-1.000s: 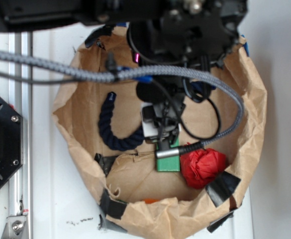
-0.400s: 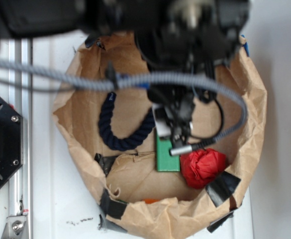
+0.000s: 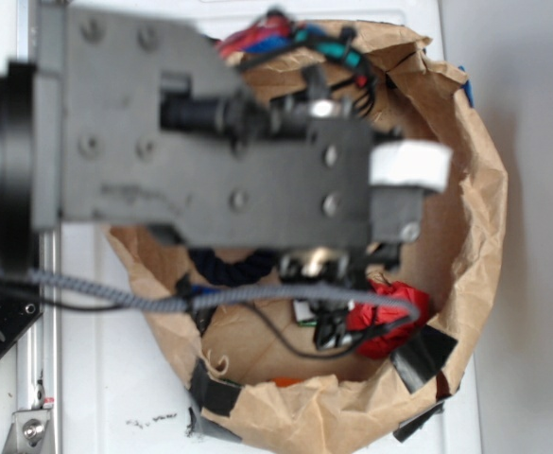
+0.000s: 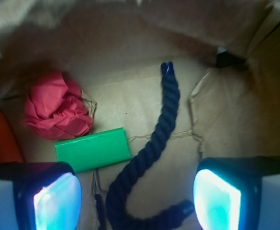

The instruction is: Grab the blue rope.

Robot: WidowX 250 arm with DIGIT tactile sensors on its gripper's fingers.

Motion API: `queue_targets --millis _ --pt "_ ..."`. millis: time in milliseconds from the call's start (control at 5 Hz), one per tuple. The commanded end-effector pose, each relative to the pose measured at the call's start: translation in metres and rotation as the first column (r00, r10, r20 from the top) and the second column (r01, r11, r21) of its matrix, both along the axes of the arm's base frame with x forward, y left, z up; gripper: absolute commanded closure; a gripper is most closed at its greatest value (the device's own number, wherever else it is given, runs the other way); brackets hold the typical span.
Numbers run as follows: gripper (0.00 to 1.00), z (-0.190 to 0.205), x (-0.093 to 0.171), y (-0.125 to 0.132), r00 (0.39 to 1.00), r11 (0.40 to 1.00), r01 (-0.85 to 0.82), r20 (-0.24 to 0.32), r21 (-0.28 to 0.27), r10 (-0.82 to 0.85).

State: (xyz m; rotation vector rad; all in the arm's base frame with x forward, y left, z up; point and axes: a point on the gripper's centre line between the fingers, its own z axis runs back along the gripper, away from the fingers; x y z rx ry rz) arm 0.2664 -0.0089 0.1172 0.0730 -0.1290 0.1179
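Brown paper was all around me, because I was looking down into a crumpled paper bag (image 3: 489,189) with its top rolled open. On the floor of the bag lay the blue rope (image 4: 151,148), thick and dark and twisted. In my wrist view it ran from a far end with a brighter blue tip, down toward me, and then bent in a hook near the bottom of the picture. So its long way pointed mostly away from me, leaning a little to one side. My gripper (image 4: 137,199) was open wide. One finger pad (image 4: 57,201) glowed at the left and the other at the right, and nothing was between them but air and the rope lower down. The bent part of the rope sat in the gap between my pads, a bit closer to the right one. A green block (image 4: 93,149) lay just beside the rope on the left, and a red crumpled ball (image 4: 56,108) sat past the block. From the outside view my arm covered most of the bag, so only a small dark bit of the rope showed under it. I thought I should go straight down and close across the rope. I also thought I had to keep my left pad off the green block.
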Motion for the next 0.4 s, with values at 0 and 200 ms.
queue_targets --millis 0,200 --pt "0.0 -0.016 0.013 0.03 0.996 1.0 0.029 0.084 0.006 -0.029" --pt "0.0 -0.028 0.031 0.055 0.996 0.998 0.042 0.079 -0.047 -0.039"
